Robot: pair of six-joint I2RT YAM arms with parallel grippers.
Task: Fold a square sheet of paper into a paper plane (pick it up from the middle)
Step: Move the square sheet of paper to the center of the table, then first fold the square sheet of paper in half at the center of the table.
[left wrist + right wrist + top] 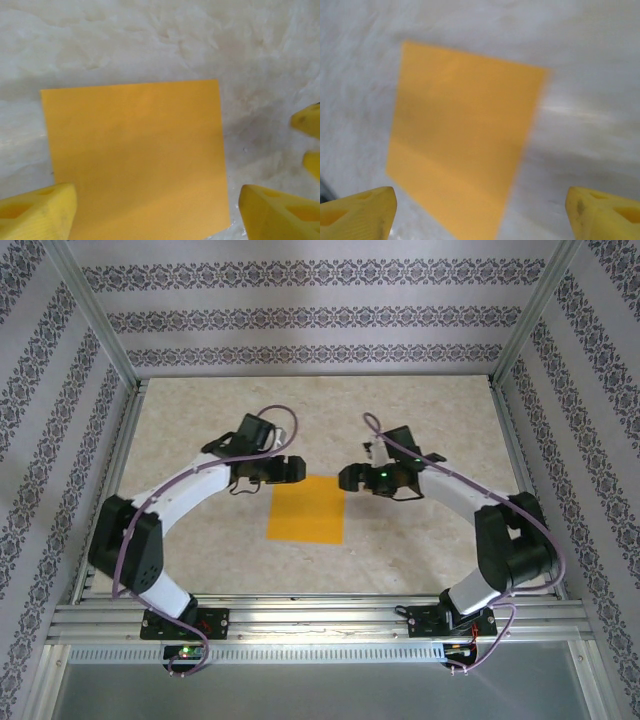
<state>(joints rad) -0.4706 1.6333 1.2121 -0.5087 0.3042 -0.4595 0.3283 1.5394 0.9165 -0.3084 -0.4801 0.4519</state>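
Note:
The square sheet of paper (307,509) lies flat and unfolded on the table, bright orange, between the two arms. My left gripper (296,469) hovers at its far left corner, my right gripper (347,478) at its far right corner. In the left wrist view the sheet (135,155) spreads below open yellow fingers (37,212), and the right gripper's yellow fingertips (307,122) peek in at the right edge. Seen from the right wrist, the sheet (462,145) is blurred, lying between widely spread fingers (602,215). Neither gripper holds anything.
The beige tabletop (200,530) is bounded by an aluminium frame (320,625) at the near edge and patterned walls (300,315) at the back and sides. Both arms curve in from the bottom corners.

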